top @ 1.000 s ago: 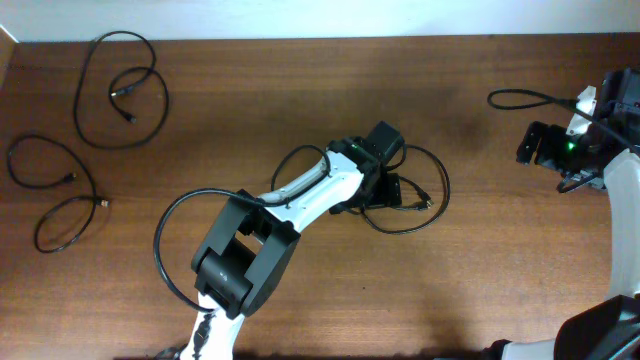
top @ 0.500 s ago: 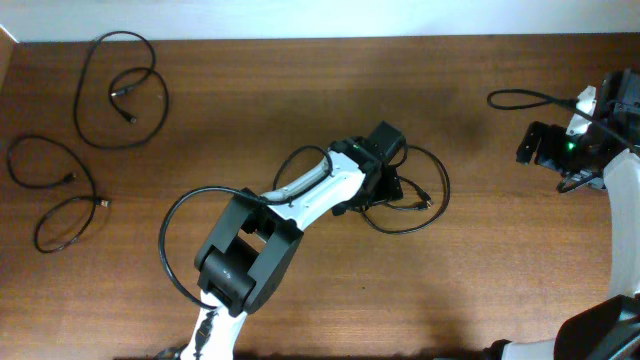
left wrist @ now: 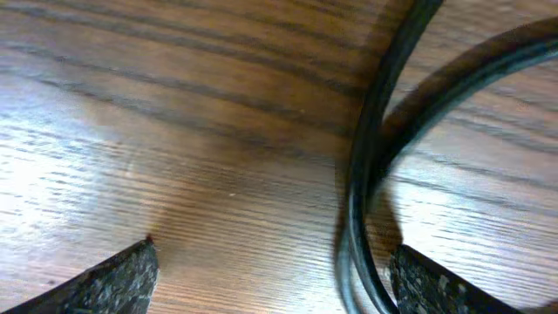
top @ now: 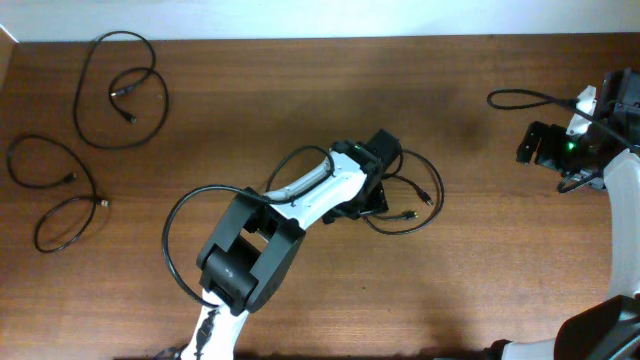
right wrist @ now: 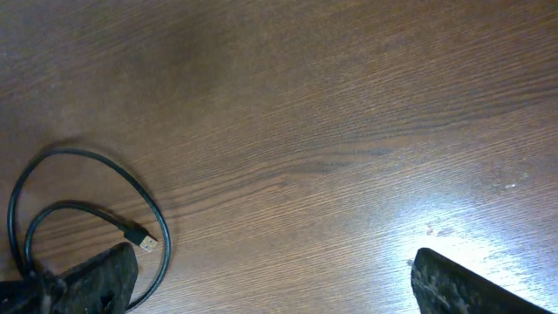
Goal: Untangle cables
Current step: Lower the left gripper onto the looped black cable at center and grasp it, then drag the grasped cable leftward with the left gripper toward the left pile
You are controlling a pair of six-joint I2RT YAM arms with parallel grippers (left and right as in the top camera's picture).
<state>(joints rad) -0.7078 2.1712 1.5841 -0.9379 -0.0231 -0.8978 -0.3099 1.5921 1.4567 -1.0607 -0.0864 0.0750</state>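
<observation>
Three thin black cables [top: 79, 100] rest on a wooden table [top: 500, 280]: the corner cable [top: 165, 100] loops at the far left corner, the edge cable [top: 92, 190] lies just nearer along the left edge, and the middle cable [top: 441, 190] coils at the table's centre. Left gripper [top: 378, 192] sits low over that middle coil, jaws apart, with cord strands running between its fingertips [left wrist: 105, 279], close by the right one and not pinched. Right gripper [top: 540, 145] hovers near the right edge, well apart from all three, jaws spread wide and holding nothing
</observation>
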